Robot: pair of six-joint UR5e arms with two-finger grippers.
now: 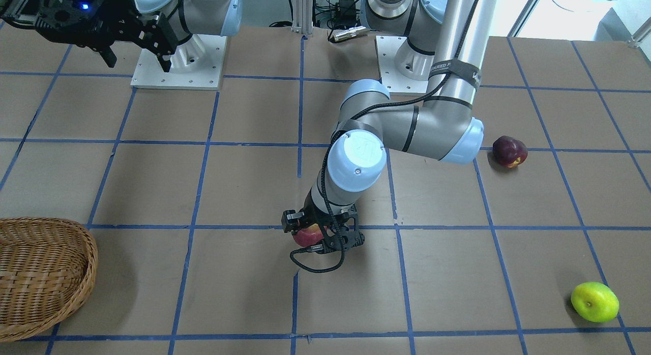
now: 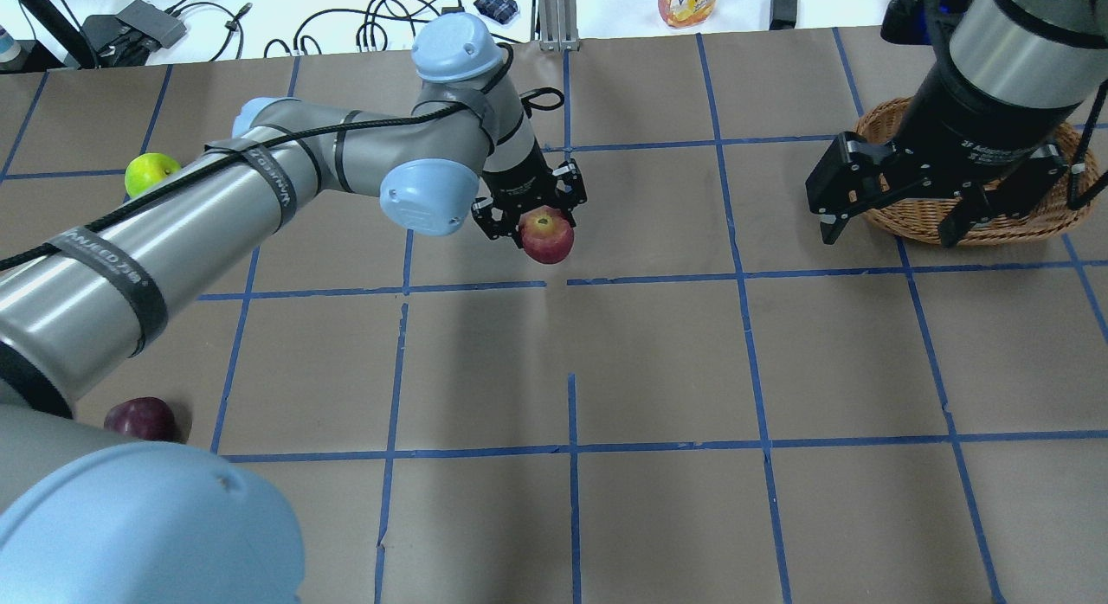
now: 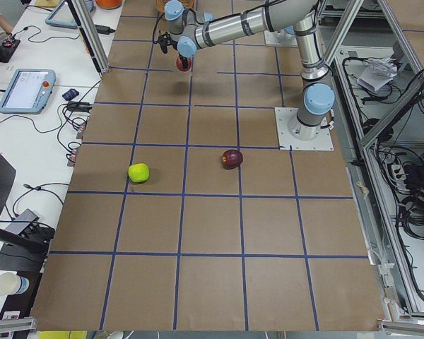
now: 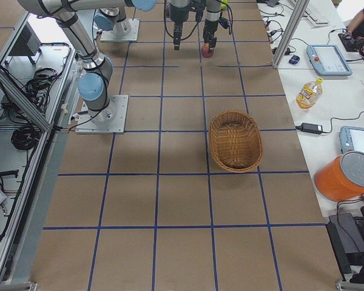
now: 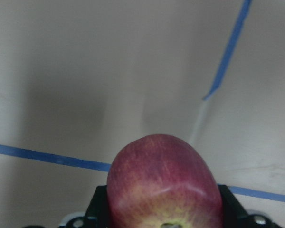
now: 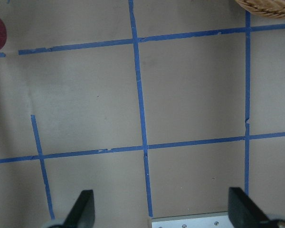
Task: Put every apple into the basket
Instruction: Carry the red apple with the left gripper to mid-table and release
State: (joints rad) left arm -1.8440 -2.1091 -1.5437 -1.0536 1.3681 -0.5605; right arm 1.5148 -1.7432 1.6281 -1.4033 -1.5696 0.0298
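My left gripper (image 2: 530,213) is shut on the red apple (image 2: 547,234) near the table's middle. The apple fills the bottom of the left wrist view (image 5: 164,185), with the table below it. It also shows in the front view (image 1: 307,237). The maroon apple (image 1: 509,151) and the yellow-green apple (image 1: 594,301) lie on the table on my left side. The wicker basket (image 1: 46,273) stands on my right side. My right gripper (image 2: 887,228) hangs open and empty just in front of the basket (image 2: 917,219), whose rim shows in the right wrist view (image 6: 270,5).
Blue tape lines divide the brown table. The arms' base plates (image 1: 178,65) sit at the robot's edge. A drink bottle (image 2: 688,0) and cables (image 2: 381,20) lie beyond the far edge. My left arm (image 2: 260,189) stretches over the table's left half.
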